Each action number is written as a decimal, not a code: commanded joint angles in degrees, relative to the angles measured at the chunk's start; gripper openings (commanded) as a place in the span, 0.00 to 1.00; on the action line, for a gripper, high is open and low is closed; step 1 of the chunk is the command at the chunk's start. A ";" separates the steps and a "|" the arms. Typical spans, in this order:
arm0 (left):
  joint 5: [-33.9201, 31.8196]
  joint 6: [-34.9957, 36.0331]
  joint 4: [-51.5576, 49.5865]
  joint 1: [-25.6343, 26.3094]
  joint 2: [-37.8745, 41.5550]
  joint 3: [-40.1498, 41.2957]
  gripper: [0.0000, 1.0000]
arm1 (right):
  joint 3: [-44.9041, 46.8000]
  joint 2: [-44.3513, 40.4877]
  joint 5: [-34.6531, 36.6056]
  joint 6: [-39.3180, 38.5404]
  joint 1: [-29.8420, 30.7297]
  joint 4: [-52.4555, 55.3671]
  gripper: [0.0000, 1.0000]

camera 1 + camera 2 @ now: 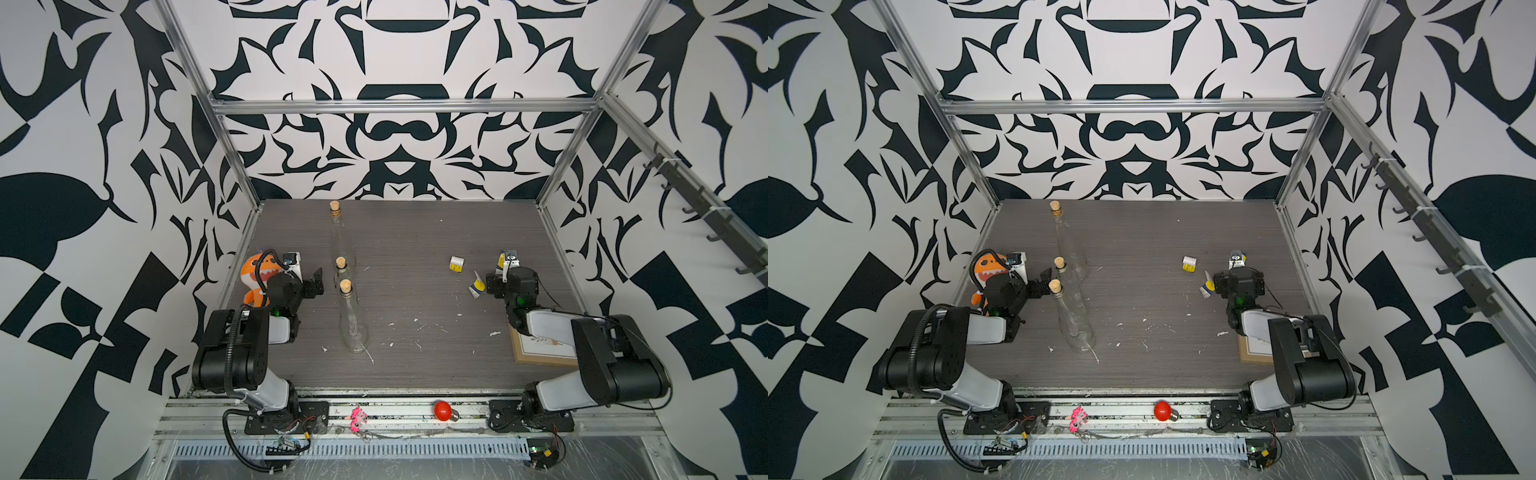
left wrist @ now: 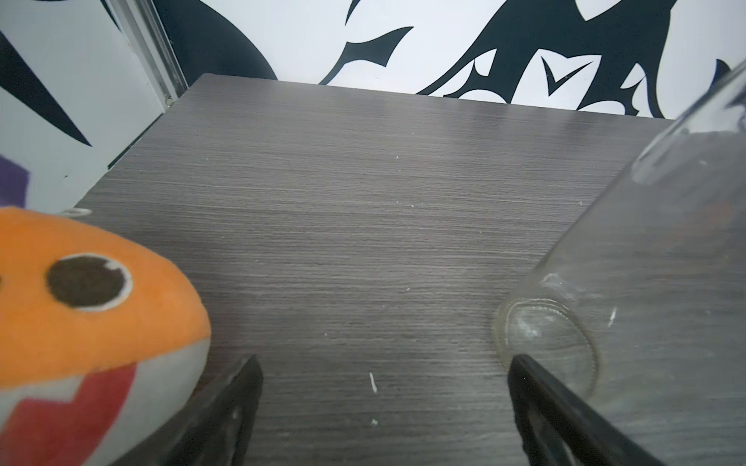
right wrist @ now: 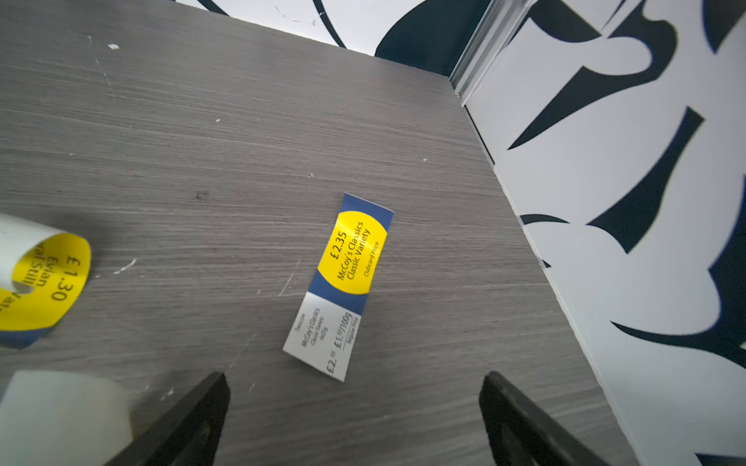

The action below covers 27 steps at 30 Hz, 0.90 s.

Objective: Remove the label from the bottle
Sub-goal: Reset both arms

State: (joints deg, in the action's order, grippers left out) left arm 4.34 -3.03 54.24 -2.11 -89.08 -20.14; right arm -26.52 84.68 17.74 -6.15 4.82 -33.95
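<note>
Looking down at the table (image 1: 415, 232), I see three clear corked bottles standing in a row on its left half: the near bottle (image 1: 352, 328), the middle bottle (image 1: 341, 265) close behind it, and the far bottle (image 1: 337, 232) towards the back wall. I can find no label on any of them, and the glass looks bare all the way round as far as I can make out.

The labels lie well apart from the bottles, over on the right. There is a curled label (image 1: 456, 264), a third label (image 1: 477, 287) nearer the right arm, and a flat label (image 3: 338, 287) lying face up just ahead of the right gripper (image 3: 355, 403). That gripper's jaws are spread wide and hold nothing.

The left gripper (image 1: 318, 283) hangs just beside the near bottle's neck, with an orange plush toy (image 1: 254, 277) on its other side. Its fingers (image 2: 541, 395) are also fully apart and empty. In the left wrist view a bottle's base sits right by one finger, though I cannot tell whether they touch.

Small white scraps are scattered over the near part of the table. To my eye the peeling is finished, three labels off and three bare bottles, with little left beyond perhaps pulling the arms back
</note>
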 commanded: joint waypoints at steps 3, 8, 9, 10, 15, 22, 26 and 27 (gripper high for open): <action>4.00 1.67 -1.74 0.21 -0.54 -1.32 0.99 | 0.86 -3.07 -3.97 0.30 -0.39 -0.15 1.00; 5.04 1.90 -1.13 0.19 -0.48 -0.96 0.99 | 2.13 -3.48 -11.11 4.34 -0.39 -2.92 1.00; 4.98 1.90 -1.57 0.26 -0.54 -1.23 0.99 | 3.58 -2.93 -12.69 5.02 -0.39 -7.17 1.00; 4.85 1.89 -2.04 0.18 -0.56 -1.56 0.99 | 4.64 -0.98 -13.66 4.54 -0.34 -11.34 1.00; 4.90 1.93 -1.94 0.22 -0.51 -1.48 0.99 | 7.84 3.66 -12.17 5.47 -0.35 -20.38 1.00; 4.95 1.91 -2.06 0.24 -0.61 -1.61 0.99 | 7.24 4.34 -8.19 6.93 -0.41 -20.45 1.00; 4.97 1.88 -2.12 0.19 -0.61 -1.61 0.99 | 7.19 4.35 -8.00 6.86 -0.41 -20.30 1.00; 4.92 1.89 -2.12 0.18 -0.57 -1.59 0.99 | 7.42 4.20 -7.84 6.90 -0.35 -20.49 1.00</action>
State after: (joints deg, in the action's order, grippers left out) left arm 8.45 -1.45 52.25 -2.07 -89.10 -20.69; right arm -18.52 89.97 8.43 -0.10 4.58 -51.51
